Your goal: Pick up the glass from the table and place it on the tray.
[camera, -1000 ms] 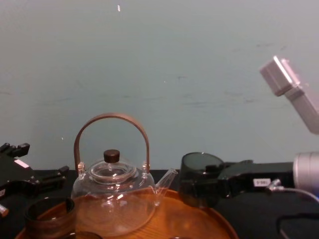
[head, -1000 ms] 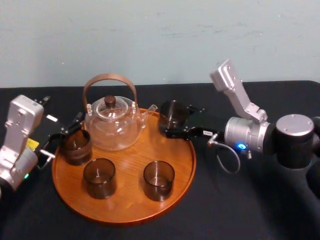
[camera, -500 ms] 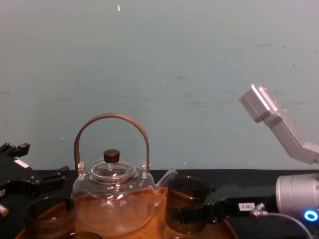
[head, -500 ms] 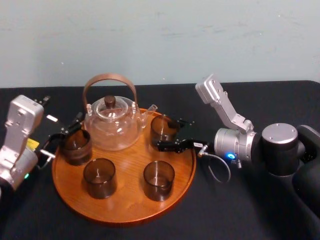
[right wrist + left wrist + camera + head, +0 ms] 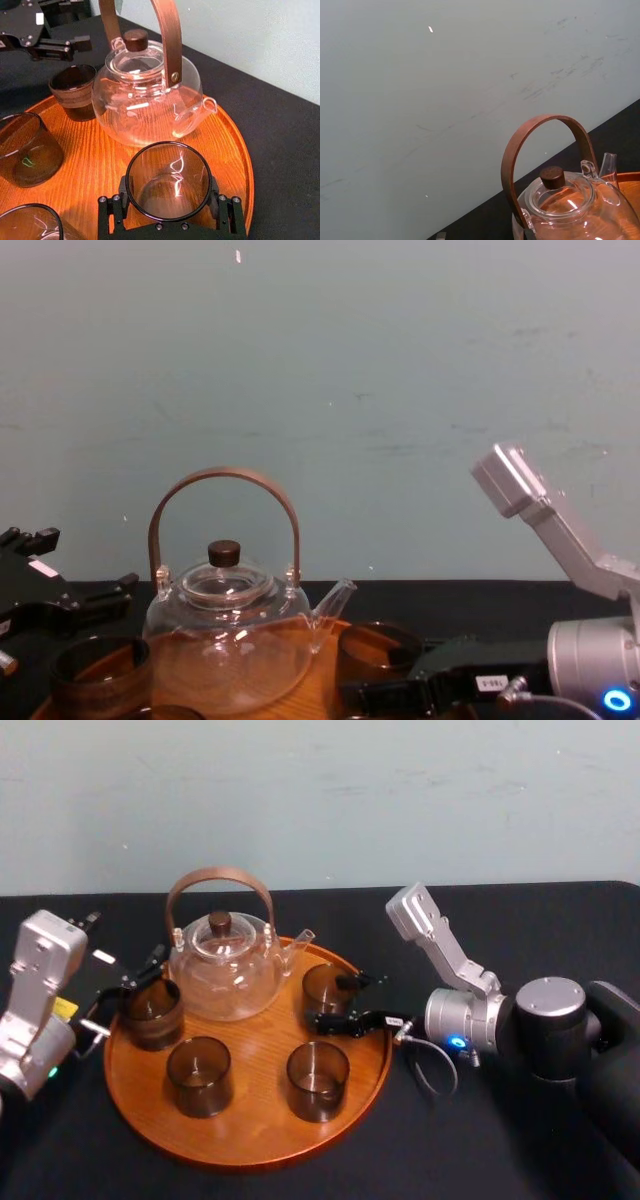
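right end effector (image 5: 348,1001) — grasping glass (image 5: 324,988) | glass upright on tray (image 5: 255,1120) | left end effector (image 5: 122,988) — beside tray

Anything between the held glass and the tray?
Nothing visible. The right gripper holds the glass low over a bare patch of tray beside the teapot. Left gripper sits at the tray's left edge.

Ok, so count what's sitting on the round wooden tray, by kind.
Small dark smoky brown glass tumblers: 4
Clear glass teapot with arched brown handle: 1
Total: 5 on the round orange-brown wooden tray
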You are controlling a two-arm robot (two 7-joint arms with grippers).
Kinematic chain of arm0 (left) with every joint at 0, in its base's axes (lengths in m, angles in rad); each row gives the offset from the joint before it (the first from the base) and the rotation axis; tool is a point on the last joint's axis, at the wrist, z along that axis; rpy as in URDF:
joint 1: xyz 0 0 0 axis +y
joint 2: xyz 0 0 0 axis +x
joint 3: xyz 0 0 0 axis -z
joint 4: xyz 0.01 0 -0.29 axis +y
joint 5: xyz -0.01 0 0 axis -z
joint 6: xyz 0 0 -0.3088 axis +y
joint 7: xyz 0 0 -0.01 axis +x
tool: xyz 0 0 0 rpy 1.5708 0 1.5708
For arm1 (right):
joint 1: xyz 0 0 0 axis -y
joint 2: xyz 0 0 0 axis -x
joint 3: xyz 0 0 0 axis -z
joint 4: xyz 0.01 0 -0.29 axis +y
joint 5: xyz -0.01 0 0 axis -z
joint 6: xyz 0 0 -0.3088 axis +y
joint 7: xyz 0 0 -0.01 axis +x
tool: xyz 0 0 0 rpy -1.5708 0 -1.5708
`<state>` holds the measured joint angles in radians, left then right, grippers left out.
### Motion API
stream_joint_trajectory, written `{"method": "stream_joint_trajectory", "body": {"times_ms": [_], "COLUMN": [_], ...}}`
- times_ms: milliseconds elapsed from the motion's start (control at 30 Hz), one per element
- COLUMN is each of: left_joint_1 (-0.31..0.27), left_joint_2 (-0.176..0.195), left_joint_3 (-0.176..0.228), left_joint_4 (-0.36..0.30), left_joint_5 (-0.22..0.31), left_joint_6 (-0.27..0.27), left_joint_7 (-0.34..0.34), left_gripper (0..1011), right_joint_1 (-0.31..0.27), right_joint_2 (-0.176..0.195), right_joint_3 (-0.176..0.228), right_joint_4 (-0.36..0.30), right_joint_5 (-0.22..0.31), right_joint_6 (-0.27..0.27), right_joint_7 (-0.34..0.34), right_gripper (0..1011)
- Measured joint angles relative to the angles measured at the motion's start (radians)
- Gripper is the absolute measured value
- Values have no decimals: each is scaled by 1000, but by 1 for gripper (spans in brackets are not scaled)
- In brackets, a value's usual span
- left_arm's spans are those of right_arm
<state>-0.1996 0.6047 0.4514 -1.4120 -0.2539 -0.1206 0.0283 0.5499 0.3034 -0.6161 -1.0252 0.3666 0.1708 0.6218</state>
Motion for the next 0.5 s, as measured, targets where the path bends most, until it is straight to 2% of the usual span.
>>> {"method": "stream_joint_trajectory", "body": {"times_ms": [500], "left_joint_1": [0], "left_joint_2": [0], "left_joint_3": [0], "left_joint_4": [0], "left_joint_5": [0], "left_joint_6": [0], "left_joint_7": [0], "left_gripper": [1001], "right_joint_1": [-4], "right_joint_2": [-5], "right_joint_3": [2], "right_joint_4": [14], "right_joint_5": [-15], "right_joint_6": [-2], "right_joint_7": [-5], "right_gripper": [907]}}
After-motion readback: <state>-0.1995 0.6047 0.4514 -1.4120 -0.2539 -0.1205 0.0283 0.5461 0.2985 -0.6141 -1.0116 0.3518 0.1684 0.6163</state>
